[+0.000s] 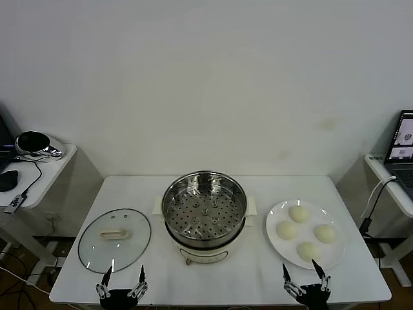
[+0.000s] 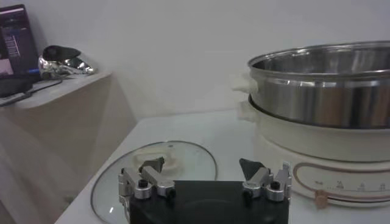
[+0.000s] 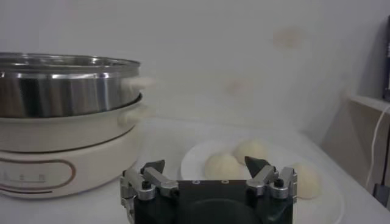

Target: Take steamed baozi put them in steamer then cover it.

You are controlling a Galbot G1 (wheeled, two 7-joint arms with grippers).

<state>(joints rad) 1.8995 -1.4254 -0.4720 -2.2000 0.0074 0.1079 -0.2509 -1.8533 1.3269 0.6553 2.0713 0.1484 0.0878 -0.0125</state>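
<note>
The steamer [image 1: 204, 216] stands uncovered mid-table, a shiny steel pot with a perforated tray on a cream base; it also shows in the left wrist view [image 2: 323, 115] and the right wrist view [image 3: 64, 122]. Several steamed baozi [image 1: 299, 213] lie on a white plate [image 1: 276, 240] to its right, seen too as the baozi [image 3: 222, 166] in the right wrist view. The cover [image 1: 114, 239], a glass lid with a cream handle, lies flat left of the pot. My left gripper [image 1: 122, 276] is open at the table's front edge below the lid [image 2: 152, 173]. My right gripper [image 1: 301, 270] is open just before the plate.
A side table [image 1: 39, 174] with a shiny dark object and cables stands at the far left. Another side table with a laptop [image 1: 401, 145] stands at the far right. A white wall closes the back.
</note>
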